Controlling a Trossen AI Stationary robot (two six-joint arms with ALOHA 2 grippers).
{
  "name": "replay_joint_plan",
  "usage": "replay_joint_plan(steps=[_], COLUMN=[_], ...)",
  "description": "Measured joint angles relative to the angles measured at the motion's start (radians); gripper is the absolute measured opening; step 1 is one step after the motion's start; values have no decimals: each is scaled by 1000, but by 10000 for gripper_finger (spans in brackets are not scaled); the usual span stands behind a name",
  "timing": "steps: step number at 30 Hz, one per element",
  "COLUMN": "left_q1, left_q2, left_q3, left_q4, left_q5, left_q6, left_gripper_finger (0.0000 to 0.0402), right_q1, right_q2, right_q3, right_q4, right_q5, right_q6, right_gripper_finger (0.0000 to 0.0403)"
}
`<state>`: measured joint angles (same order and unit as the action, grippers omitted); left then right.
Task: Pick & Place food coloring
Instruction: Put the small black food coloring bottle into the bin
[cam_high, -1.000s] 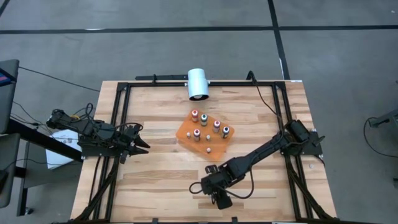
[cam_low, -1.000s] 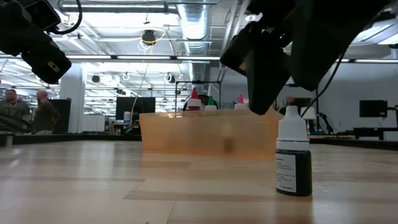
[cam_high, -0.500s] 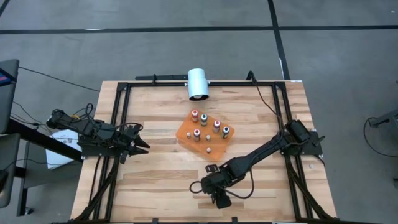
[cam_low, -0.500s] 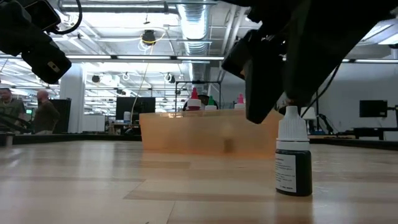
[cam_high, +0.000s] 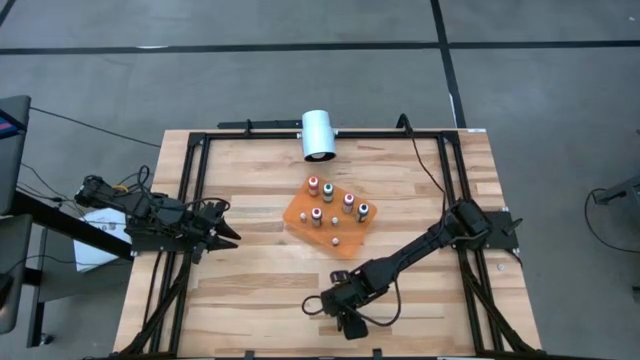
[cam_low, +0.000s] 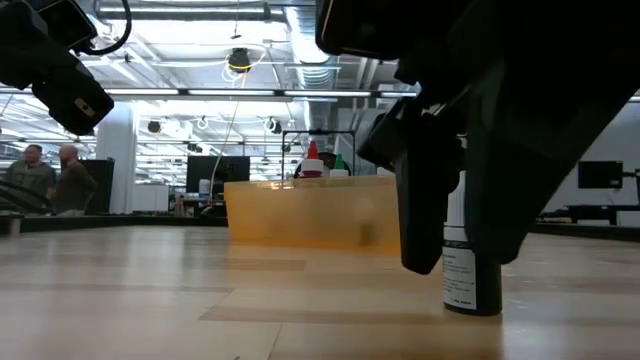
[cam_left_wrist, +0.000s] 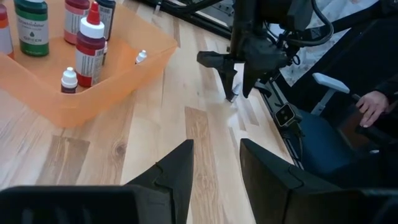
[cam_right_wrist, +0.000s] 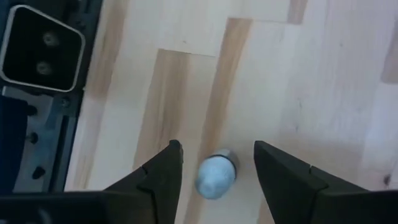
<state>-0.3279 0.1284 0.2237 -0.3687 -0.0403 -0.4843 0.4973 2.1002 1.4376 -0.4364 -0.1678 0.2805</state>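
Non-task items on and around your wooden surface (cam_high: 250, 270), placed relative to the orange tray (cam_high: 300, 215):

- Orange tray: translucent, shallow-walled, near the middle of the surface, set at an angle to its edges.
- White cylinder (cam_high: 318, 134): lying on its side at the far edge of the surface, just beyond the tray, its open end facing the tray.
- Black frame rails (cam_high: 190, 200): running along the far and side edges of the surface, well apart from the tray.
- White paper (cam_high: 97, 238): off the surface, well to the tray's left.
- Two people (cam_low: 45, 178): standing in the room, far behind the tray in your low view.
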Motion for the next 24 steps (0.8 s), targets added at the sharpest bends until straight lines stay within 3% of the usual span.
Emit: replay_joint_plan(steps=[8, 24], left_q1=[0, 0], left_q2=[0, 0], left_q3=[0, 0], left_q4=[0, 0], left_q5=[3, 9], left_q6=[0, 0], left_gripper_finger=[122, 122], right_q1=[0, 0], right_q2=[0, 0], right_q3=[0, 0], right_q4=[-32, -42], right_q5=[3, 1], right_q6=[18, 63], right_gripper_finger=[165, 83])
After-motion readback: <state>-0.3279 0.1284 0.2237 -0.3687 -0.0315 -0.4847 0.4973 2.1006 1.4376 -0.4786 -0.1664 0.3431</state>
